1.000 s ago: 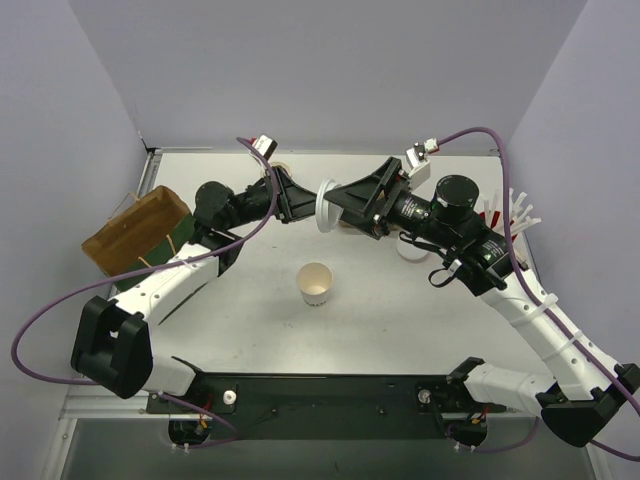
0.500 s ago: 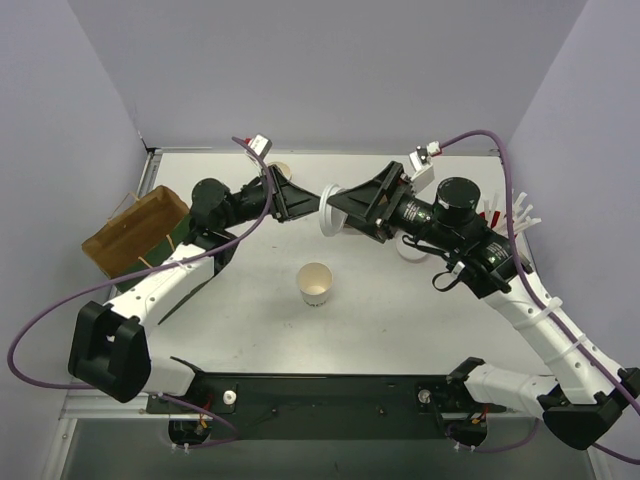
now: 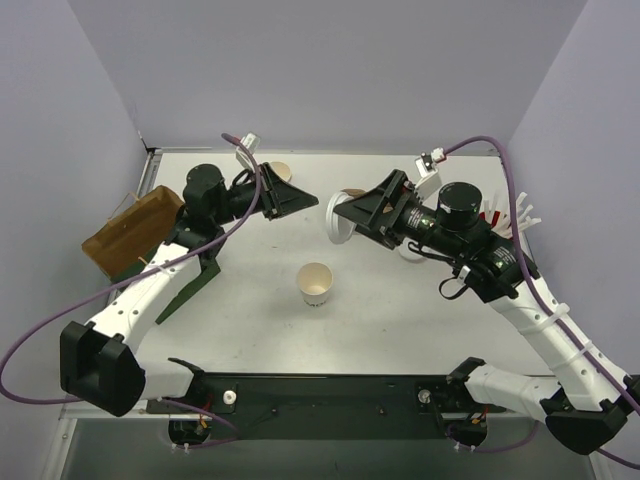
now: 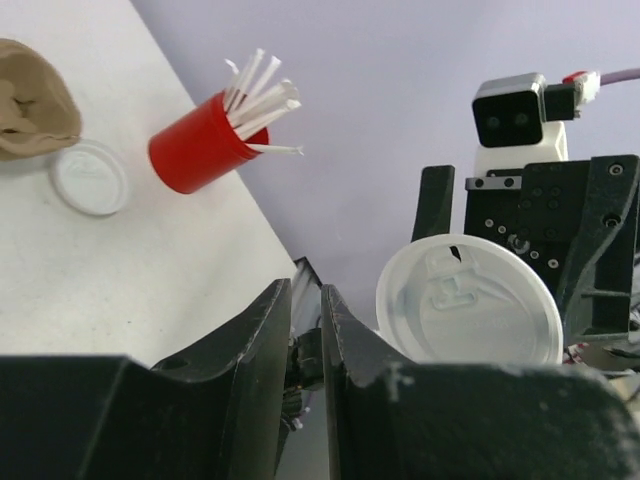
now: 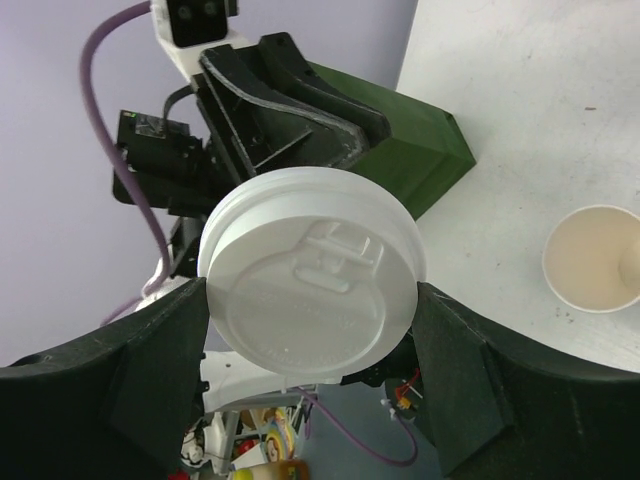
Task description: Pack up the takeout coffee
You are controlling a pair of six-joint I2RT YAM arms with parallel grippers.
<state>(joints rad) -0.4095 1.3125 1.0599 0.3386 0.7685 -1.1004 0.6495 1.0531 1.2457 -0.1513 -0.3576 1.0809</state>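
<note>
The white paper cup (image 3: 316, 283) stands open on the table's middle, beige inside; it also shows in the right wrist view (image 5: 598, 258). My right gripper (image 3: 340, 215) is shut on the round white lid (image 3: 335, 224), holding it on edge in the air behind the cup; the lid (image 5: 312, 285) sits between its fingers (image 5: 470, 370). My left gripper (image 3: 303, 200) hangs a little left of the lid, apart from it, jaws nearly together and empty (image 4: 307, 290). The lid (image 4: 468, 300) shows in that view too.
A paper bag (image 3: 135, 232) stands at the left edge, brown inside and dark green outside (image 3: 190, 275). The red cup of white straws (image 4: 205, 140) is at the back right, with a second lid (image 4: 90, 178) and the brown carrier (image 4: 30, 95) near it.
My left gripper has let go of the lid and drawn back to the left. The right gripper keeps the lid and has shifted slightly right.
</note>
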